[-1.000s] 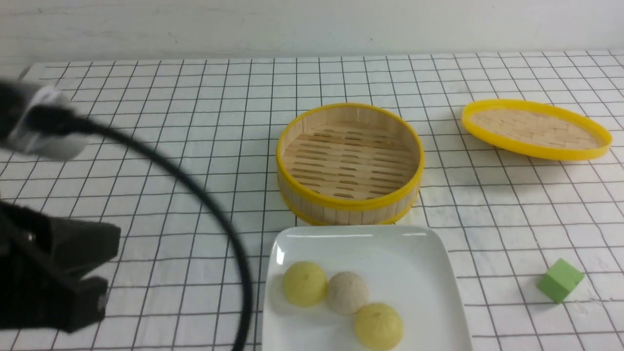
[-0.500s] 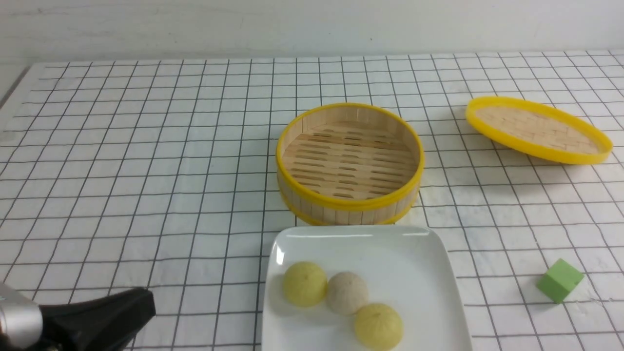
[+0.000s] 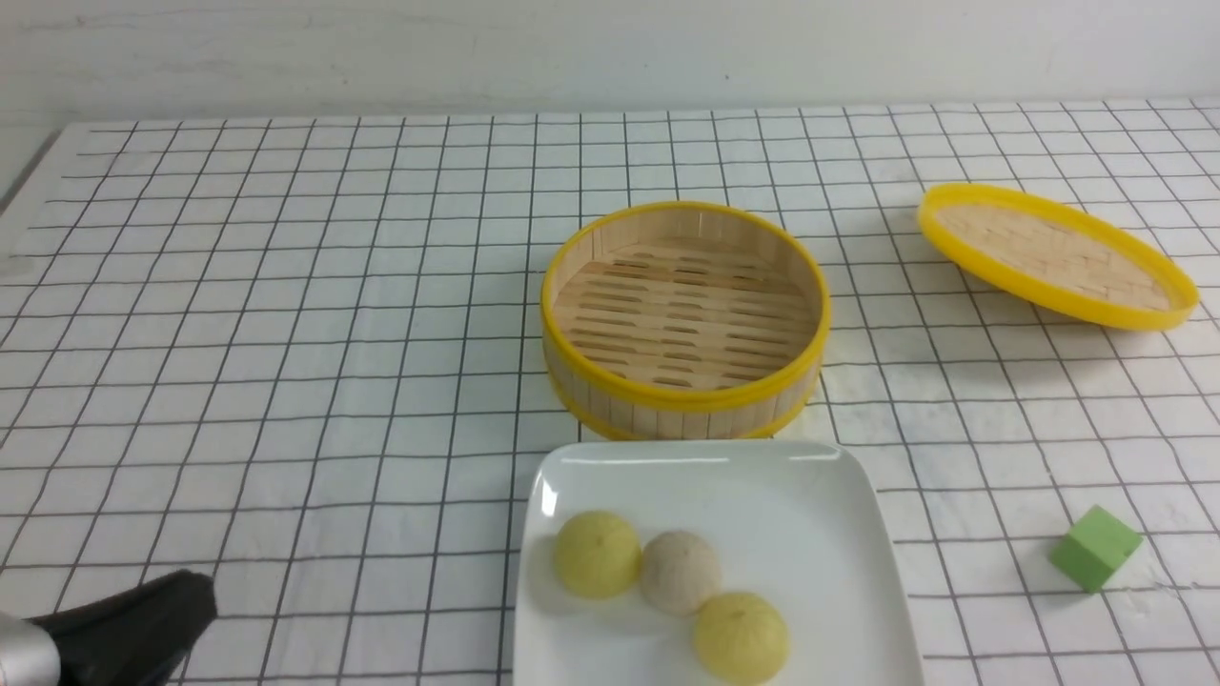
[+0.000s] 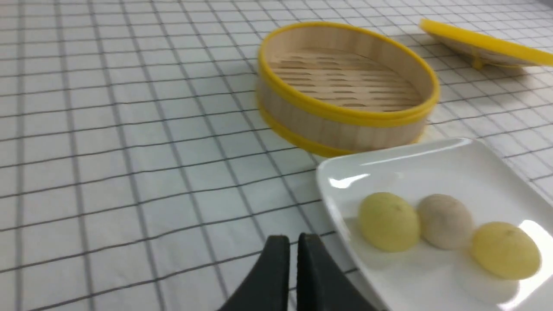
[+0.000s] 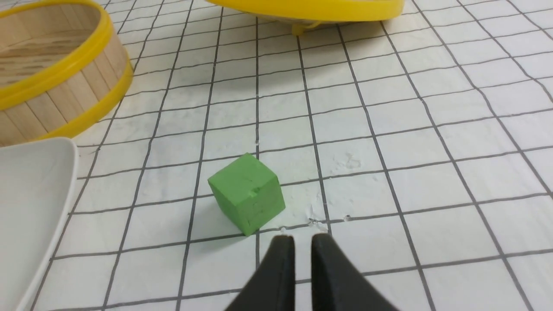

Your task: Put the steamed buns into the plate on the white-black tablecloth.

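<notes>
I see white-black tablecloth (image 3: 286, 314) covering counter, pale wall behind. Steamed buns (image 3: 679, 572) sit in plate (image 3: 820, 514). Left gripper (image 4: 293, 243), right gripper (image 5: 302, 244): fingers nearly together, empty.

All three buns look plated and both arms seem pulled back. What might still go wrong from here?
1. The steamed buns sit bunched toward the far left part of the plate, not its middle; a knock might roll one out.
2. The left gripper hangs well to the left of the plate, but a careless move may nudge it.
3. The right gripper is near the green cube and could bump it.
</notes>
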